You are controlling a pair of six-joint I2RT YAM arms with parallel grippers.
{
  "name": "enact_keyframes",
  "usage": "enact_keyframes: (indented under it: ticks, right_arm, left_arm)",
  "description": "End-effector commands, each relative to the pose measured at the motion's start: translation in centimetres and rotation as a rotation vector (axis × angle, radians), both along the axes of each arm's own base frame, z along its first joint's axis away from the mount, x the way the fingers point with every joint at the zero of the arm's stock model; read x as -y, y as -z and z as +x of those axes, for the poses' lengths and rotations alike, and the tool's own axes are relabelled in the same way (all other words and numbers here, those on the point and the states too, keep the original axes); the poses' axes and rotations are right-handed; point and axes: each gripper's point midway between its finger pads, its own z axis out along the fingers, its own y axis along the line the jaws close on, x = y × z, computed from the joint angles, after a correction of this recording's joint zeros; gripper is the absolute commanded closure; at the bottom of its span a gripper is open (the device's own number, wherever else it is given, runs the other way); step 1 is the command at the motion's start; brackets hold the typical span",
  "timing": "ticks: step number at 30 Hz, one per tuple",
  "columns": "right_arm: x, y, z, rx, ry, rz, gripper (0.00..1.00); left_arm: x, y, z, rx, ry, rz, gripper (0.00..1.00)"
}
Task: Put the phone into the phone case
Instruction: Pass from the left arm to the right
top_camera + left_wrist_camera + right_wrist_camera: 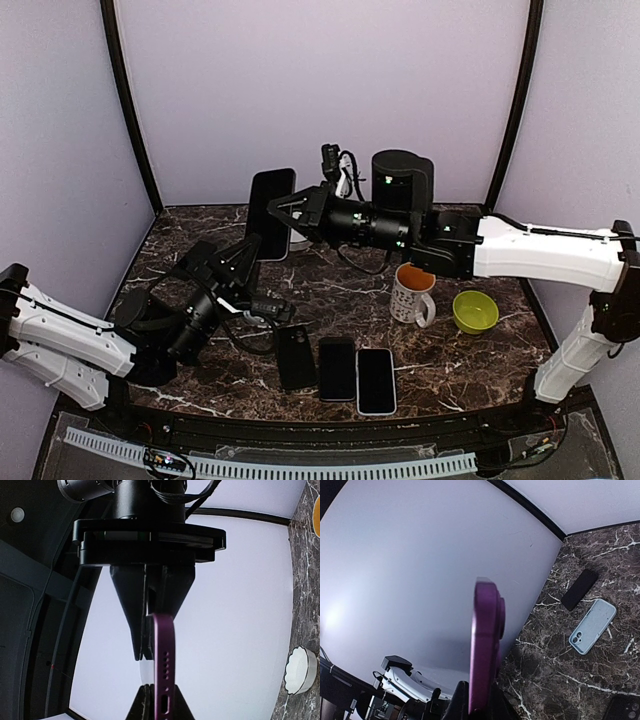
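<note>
Pale lavender walls are closing in the counter on three sides: a back wall, a left wall and a right wall. Two black struts, the left strut and the right strut, are running up where the panels are meeting. The counter is showing a dark brown marble pattern with white veins. Just below its near edge a ribbed white strip is running from side to side. Soft, even light is falling across the walls, and in the right wrist view a brighter patch is glowing on the wall.

Purple phone upright, aloft; pale-blue case flat.
</note>
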Motion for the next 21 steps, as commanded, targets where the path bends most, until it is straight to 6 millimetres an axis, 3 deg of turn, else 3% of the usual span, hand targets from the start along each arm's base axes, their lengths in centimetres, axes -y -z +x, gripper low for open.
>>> enact_keyframes:
  ticks: [1, 3, 4, 5, 6, 7, 9, 11, 12, 13, 14, 15, 17, 21]
  right_arm:
    - [-0.2, -1.8, -0.8, 0.194, -0.052, -0.01, 1.0]
    - [0.4, -2.0, -0.8, 0.212, -0.038, -0.016, 1.0]
    - [0.7, -1.9, -0.8, 0.224, -0.031, -0.021, 1.0]
    - [1.1, -2.3, -0.9, 0.238, -0.025, -0.02, 1.0]
    - [1.4, -2.5, -1.0, 0.255, -0.023, -0.02, 1.0]
    - [1.7, -2.7, -1.1, 0.272, -0.021, -0.021, 1.0]
    - [2.4, -3.3, -1.4, 0.319, -0.017, -0.018, 1.0]
    - [2.8, -3.6, -1.9, 0.373, -0.03, -0.025, 1.0]
    - [2.9, -3.6, -2.2, 0.404, -0.044, -0.034, 1.0]
    - [3.0, -3.6, -2.6, 0.432, -0.059, -0.039, 1.0]
    - [3.1, -3.7, -3.0, 0.461, -0.079, -0.033, 1.0]
    - [3.2, -3.8, -3.5, 0.484, -0.094, -0.02, 1.0]
    - [3.3, -4.5, -4.6, 0.525, -0.137, 0.032, 1.0]
    - [2.7, -6.1, -7.2, 0.62, -0.21, 0.094, 1.0]
  left_arm:
    - [-0.4, -2.5, -1.8, -0.007, 0.098, -0.144, 1.0]
    - [-0.3, -2.3, -1.8, -0.031, 0.104, -0.141, 0.92]
    - [-0.6, -2.4, -1.8, -0.043, 0.101, -0.15, 0.79]
    - [-0.6, -2.2, -1.7, -0.071, 0.11, -0.156, 0.59]
    - [-0.6, -1.9, -1.6, -0.097, 0.104, -0.154, 0.5]
    - [-0.4, -1.1, -1.4, -0.153, 0.114, -0.139, 0.35]
    - [0.0, 1.0, -1.1, -0.292, 0.119, -0.101, 0.22]
    - [-0.1, 3.0, -1.1, -0.484, 0.138, -0.12, 0.16]
    - [0.1, 2.5, -1.4, -0.56, 0.177, -0.155, 0.15]
    - [-0.5, 4.3, -1.9, -0.747, 0.204, -0.193, 0.14]
    - [0.1, 3.3, -3.2, -0.839, 0.304, -0.217, 0.14]
    - [-0.5, 3.9, -4.3, -0.994, 0.358, -0.27, 0.14]
    - [-0.2, 2.4, -7.4, -1.185, 0.566, -0.364, 0.14]
    - [-0.4, 0.1, -9.6, -1.401, 0.75, -0.556, 0.14]
